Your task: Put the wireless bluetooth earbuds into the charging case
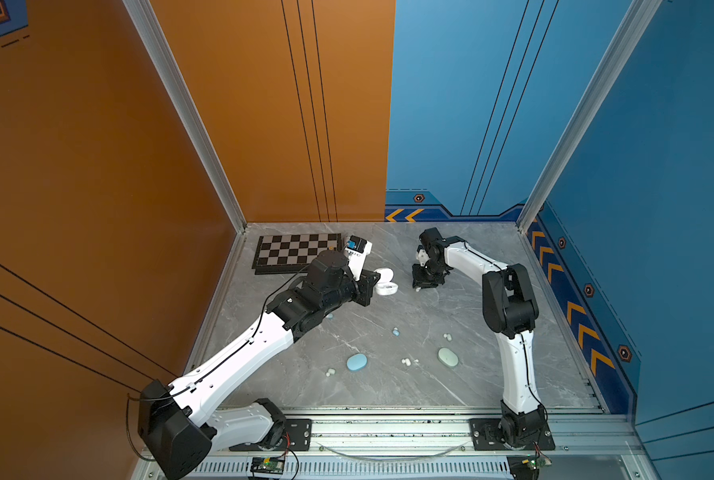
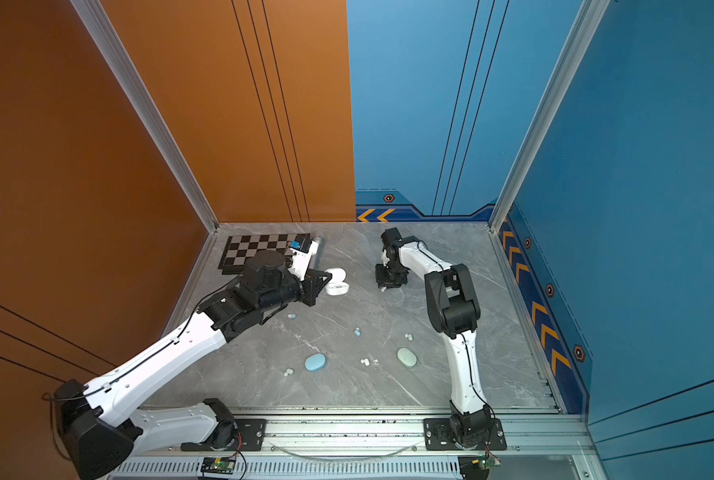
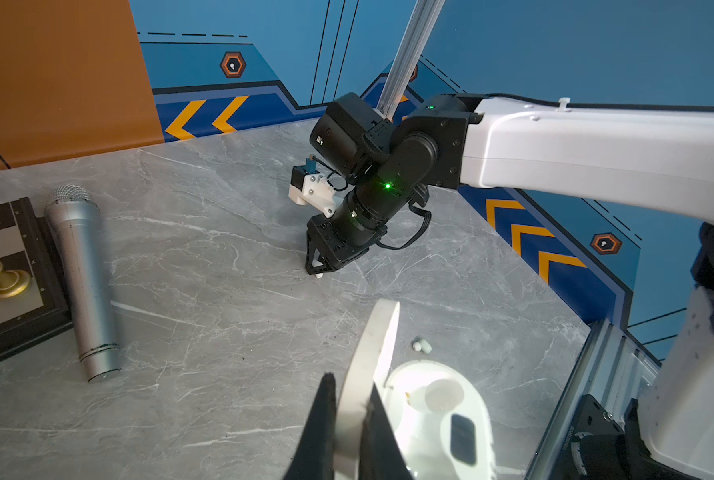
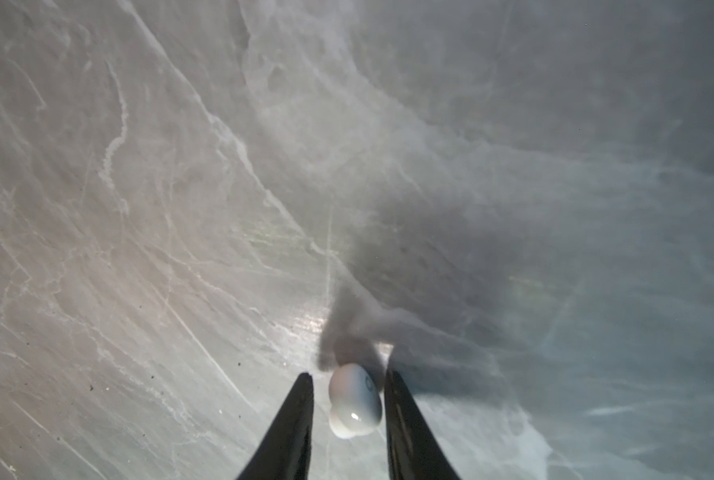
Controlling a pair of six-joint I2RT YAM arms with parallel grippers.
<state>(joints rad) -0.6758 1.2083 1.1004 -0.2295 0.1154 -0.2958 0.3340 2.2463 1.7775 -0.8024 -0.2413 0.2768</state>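
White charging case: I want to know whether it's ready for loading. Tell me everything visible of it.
The white charging case looks like glossy white plastic, pebble-shaped, held open well above the grey table. Its lid stands raised, pinched edgewise by the shut left pincer. The base faces up, showing a pale round well and a dark oval patch; their contents are unclear.

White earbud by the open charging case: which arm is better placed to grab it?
Right. The right gripper straddles the white earbud on the table, a jaw each side. The left gripper is shut on the charging case lid.
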